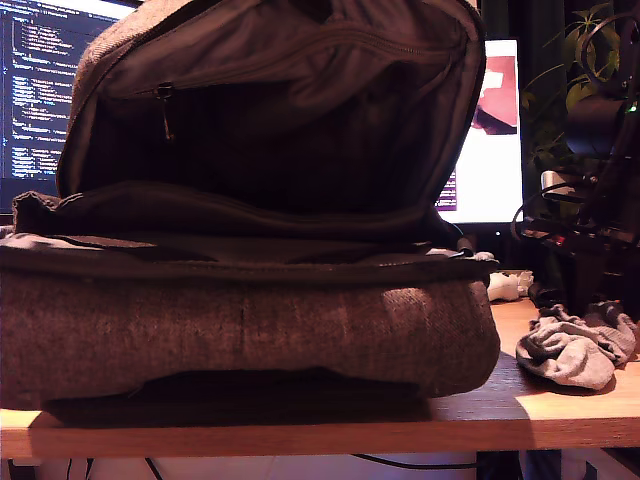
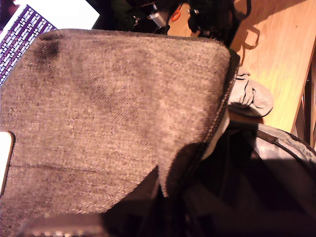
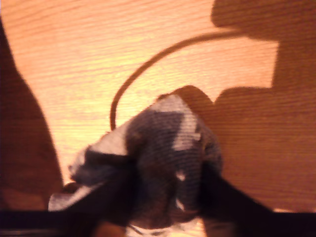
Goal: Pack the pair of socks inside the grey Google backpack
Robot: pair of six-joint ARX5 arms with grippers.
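Socks (image 3: 163, 158) pinched in my second end effector (image 3: 165, 190) — backpack (image 1: 240, 330) open

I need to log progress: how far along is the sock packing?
Done: the backpack lies unzipped, its flap raised. In hand: my second gripper is closed around the socks just above the wooden table. Left: carry them across and drop them into the dark compartment; none are visibly inside yet.

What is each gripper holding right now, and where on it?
My second gripper is closed around the bunched middle of the pair of socks, on the wooden table. My first gripper's fingers are not visible above the open grey backpack.
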